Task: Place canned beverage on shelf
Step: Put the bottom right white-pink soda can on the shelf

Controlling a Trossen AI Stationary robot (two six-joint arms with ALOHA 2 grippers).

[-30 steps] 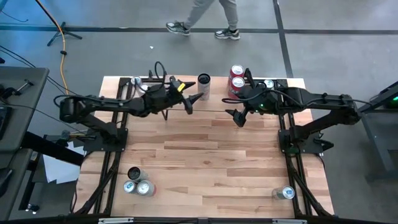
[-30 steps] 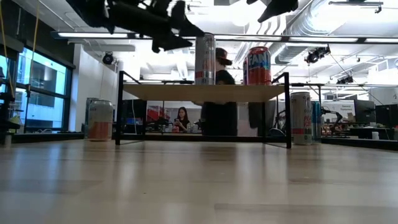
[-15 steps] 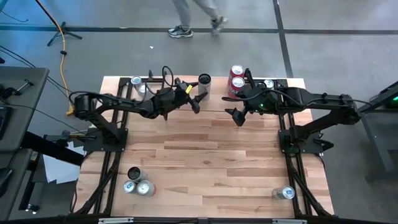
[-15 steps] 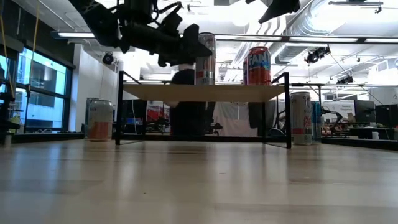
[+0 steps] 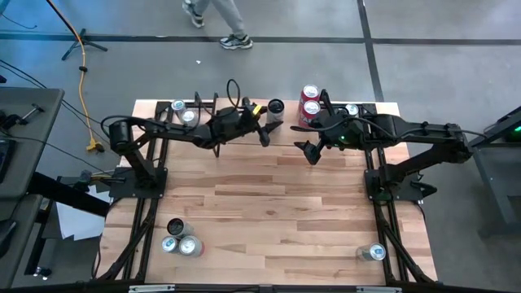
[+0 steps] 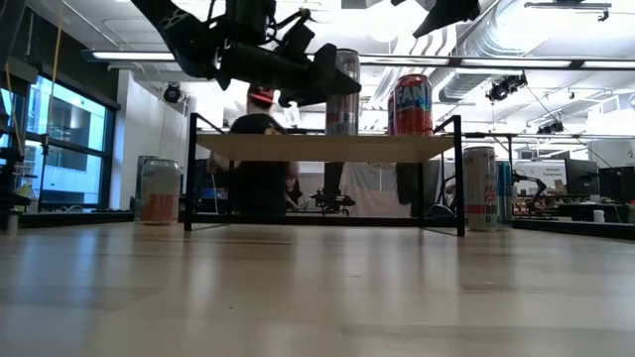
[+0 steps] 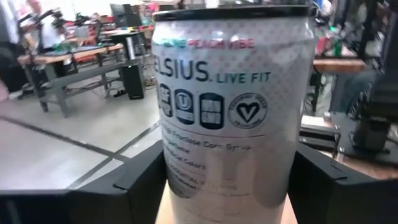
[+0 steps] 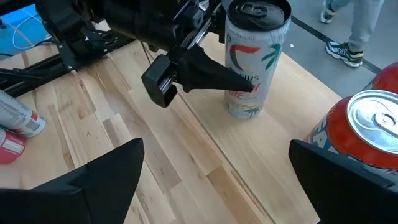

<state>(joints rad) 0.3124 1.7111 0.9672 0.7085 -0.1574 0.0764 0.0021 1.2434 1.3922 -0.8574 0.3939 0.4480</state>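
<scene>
Canned beverage [image 5: 275, 108] stands upright on the light plank of the shelf [image 6: 327, 148], toward the middle of it, with the left gripper [image 5: 267, 124] reaching in from the left side and its fingers [image 8: 211, 78] pressed against opposite sides of the can. The left wrist view shows no gap on either flank, so I judge it clamped on the can rather than merely framing it. The grip sits around mid-height, probably so the tall can stays vertical while its base rests flat on the plank, and the sideways approach keeps the arm clear of the two red cans [image 5: 309, 102], which occupy the right part of the shelf, near the can but apart from it. The right gripper [image 5: 312, 150] hangs with its fingers spread wide and empty over the table [image 5: 285, 212], just in front of the shelf's right portion, out of the working arm's way. The can itself is slim and tall, silver-white, with an unopened pull-tab lid. On one face it carries "LIVE FIT" lettering, a pink "PEACH VIBE" line and a row of small dark badges. On the other are a red and green palm-like graphic.
</scene>
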